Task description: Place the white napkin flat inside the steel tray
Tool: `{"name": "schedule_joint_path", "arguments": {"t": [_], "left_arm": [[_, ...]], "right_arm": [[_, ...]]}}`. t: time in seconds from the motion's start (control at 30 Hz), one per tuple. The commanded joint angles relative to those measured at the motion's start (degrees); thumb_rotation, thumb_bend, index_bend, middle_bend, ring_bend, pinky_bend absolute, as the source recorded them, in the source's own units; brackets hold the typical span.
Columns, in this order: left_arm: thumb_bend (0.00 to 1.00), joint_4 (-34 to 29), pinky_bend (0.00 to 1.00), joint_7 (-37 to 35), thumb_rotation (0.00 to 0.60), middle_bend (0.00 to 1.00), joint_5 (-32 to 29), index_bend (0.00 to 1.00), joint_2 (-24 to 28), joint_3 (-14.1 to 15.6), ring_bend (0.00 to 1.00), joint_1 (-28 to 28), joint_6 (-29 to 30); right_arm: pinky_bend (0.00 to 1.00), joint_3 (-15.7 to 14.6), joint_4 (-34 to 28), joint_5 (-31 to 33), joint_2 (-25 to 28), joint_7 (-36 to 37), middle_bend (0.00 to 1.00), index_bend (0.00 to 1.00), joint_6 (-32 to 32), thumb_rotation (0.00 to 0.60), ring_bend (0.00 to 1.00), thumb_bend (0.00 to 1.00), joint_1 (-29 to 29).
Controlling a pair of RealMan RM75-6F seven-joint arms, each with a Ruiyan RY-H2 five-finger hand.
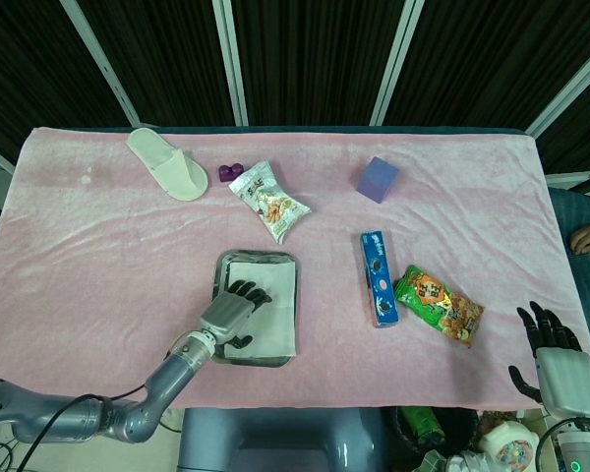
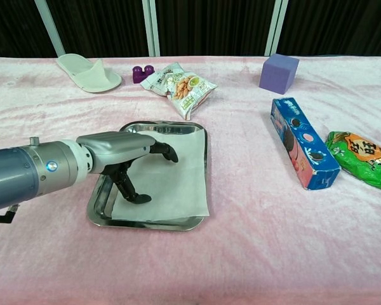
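The white napkin [image 2: 174, 181] lies in the steel tray [image 2: 108, 190] on the table [image 2: 241, 254], its near right corner hanging over the tray's right rim. The left robot hand [image 2: 124, 155] rests on the napkin with its dark fingertips [image 2: 140, 198] pressed down on it, fingers spread and gripping nothing. The right robot hand [image 1: 556, 359] hangs off the table's near right edge, fingers apart and empty. Behind the tray lie a snack bag [image 2: 180, 86], a white slipper [image 2: 89, 73] and a purple block [image 2: 279, 73]; to the right sit a blue biscuit box [image 2: 301, 143] and a green packet [image 2: 363, 157].
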Motion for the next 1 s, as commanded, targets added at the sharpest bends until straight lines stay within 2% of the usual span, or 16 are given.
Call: {"name": "schedule_joint_path", "arguments": {"t": [0.03, 0.67, 1.0], "left_arm": [[0.3, 0.5, 0.03, -0.5, 0.6, 0.14, 0.5, 0.16, 0.4, 0.2, 0.0, 0.0, -0.5], [0.3, 2.5, 0.0, -5.1, 0.6, 0.14, 6.0, 0.16, 1.4, 0.9, 0.0, -0.2, -4.1], [0.29, 3.4, 0.0, -5.8, 0.6, 0.14, 7.3, 0.16, 1.7, 1.2, 0.0, 0.2, -3.8]], "right_arm": [[0.16, 0.0, 0.0, 0.1, 0.0, 0.0, 0.0, 0.0, 0.0, 0.6, 0.05, 0.25, 0.0], [0.16, 0.1, 0.0, 0.1, -0.1, -0.1, 0.0, 0.0, 0.1, 0.6, 0.05, 0.25, 0.0], [0.16, 0.1, -0.1, 0.3, -0.2, -0.3, 0.0, 0.0, 0.1, 0.6, 0.05, 0.25, 0.0]]}}
